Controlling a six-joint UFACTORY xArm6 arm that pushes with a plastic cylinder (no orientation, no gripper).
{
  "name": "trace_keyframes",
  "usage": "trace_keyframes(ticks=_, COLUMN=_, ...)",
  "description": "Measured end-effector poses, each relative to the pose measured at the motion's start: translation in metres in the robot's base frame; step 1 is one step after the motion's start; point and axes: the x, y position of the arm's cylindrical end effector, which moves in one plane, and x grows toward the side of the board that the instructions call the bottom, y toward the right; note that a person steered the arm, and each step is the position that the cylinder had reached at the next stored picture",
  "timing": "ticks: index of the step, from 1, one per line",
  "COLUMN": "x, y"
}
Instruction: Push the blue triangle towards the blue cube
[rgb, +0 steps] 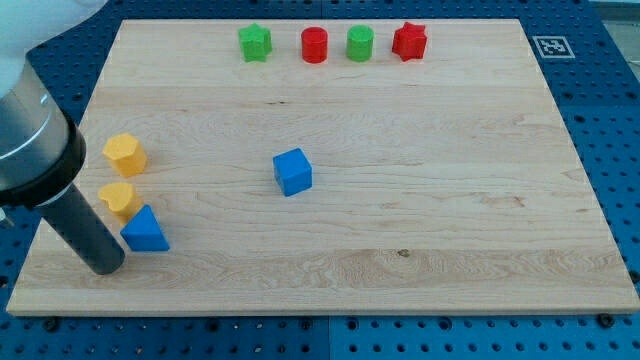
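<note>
The blue triangle lies near the board's left edge, toward the view's bottom. The blue cube sits near the middle of the board, up and to the right of the triangle. My tip rests on the board just left of and slightly below the blue triangle, close to it or touching it. The dark rod rises from the tip to the view's upper left.
A yellow heart-like block sits just above the triangle and a yellow hexagon-like block above that. Along the top stand a green star, a red cylinder, a green cylinder and a red star.
</note>
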Motion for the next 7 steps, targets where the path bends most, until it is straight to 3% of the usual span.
trace_keyframes(ticks=3, x=-0.022, y=0.001)
trace_keyframes(ticks=7, x=-0.051, y=0.072)
